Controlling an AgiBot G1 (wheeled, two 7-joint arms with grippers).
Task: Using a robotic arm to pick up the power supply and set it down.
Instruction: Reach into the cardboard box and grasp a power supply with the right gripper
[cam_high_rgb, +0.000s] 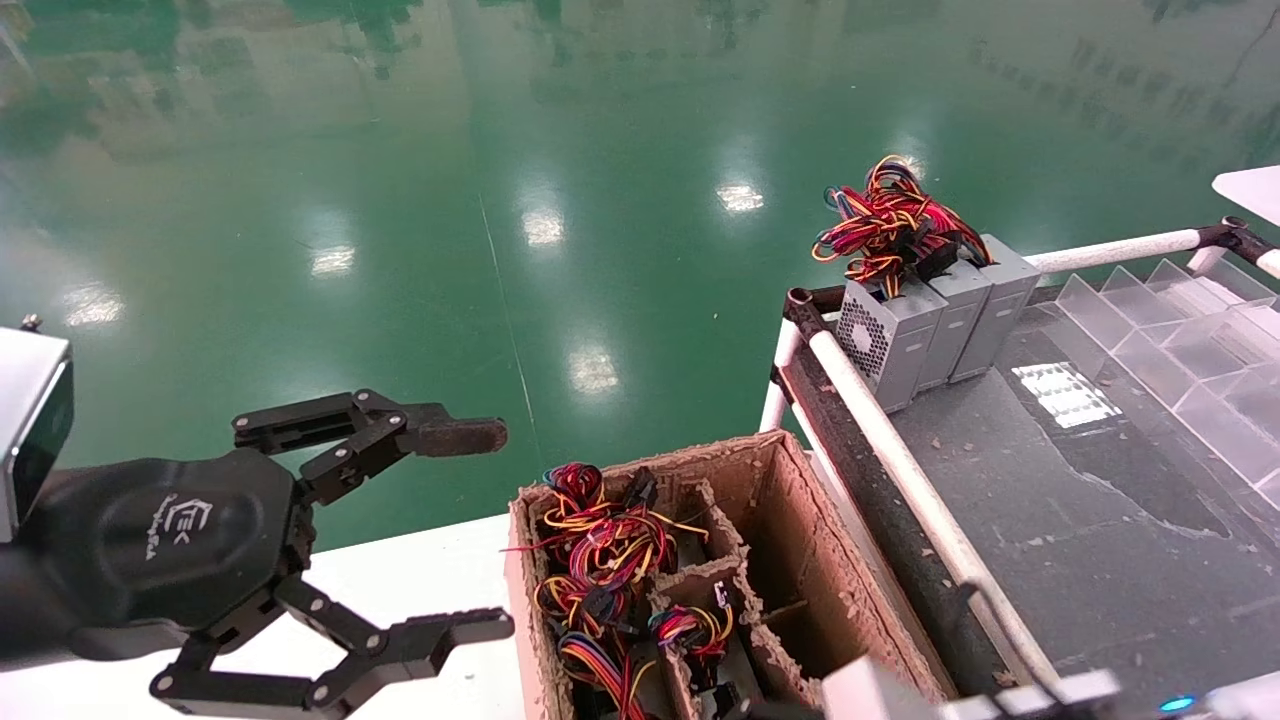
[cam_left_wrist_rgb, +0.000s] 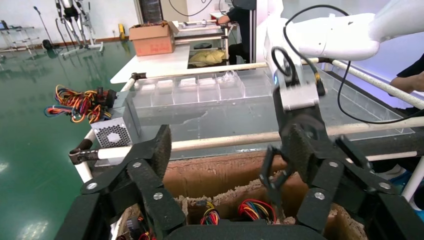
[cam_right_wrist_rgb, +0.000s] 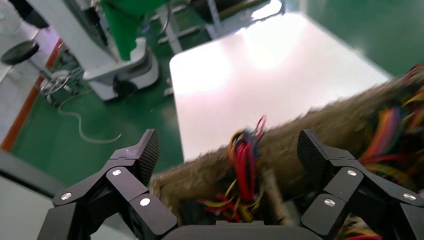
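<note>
My right gripper (cam_right_wrist_rgb: 227, 150) hangs open over the cardboard box (cam_high_rgb: 800, 520), nothing between its fingers. Right below it rises a red, yellow and black wire bundle (cam_right_wrist_rgb: 245, 165) of a power supply; the unit's body is hidden in the box. The left wrist view shows my right arm's silver wrist box (cam_left_wrist_rgb: 298, 97) above the box's far compartments. Three grey power supplies (cam_high_rgb: 935, 320) stand side by side on the dark table (cam_high_rgb: 1050, 520), wires on top. My left gripper (cam_high_rgb: 485, 530), with a brownish worn pad, is open and empty, left of the box.
Cardboard dividers (cam_high_rgb: 720, 570) split the box into cells, several stuffed with coloured wires (cam_high_rgb: 600, 560). A white rail (cam_high_rgb: 900, 450) edges the dark table next to the box. Clear plastic bins (cam_high_rgb: 1190, 350) line the table's far right. The box stands on a white table (cam_high_rgb: 420, 570).
</note>
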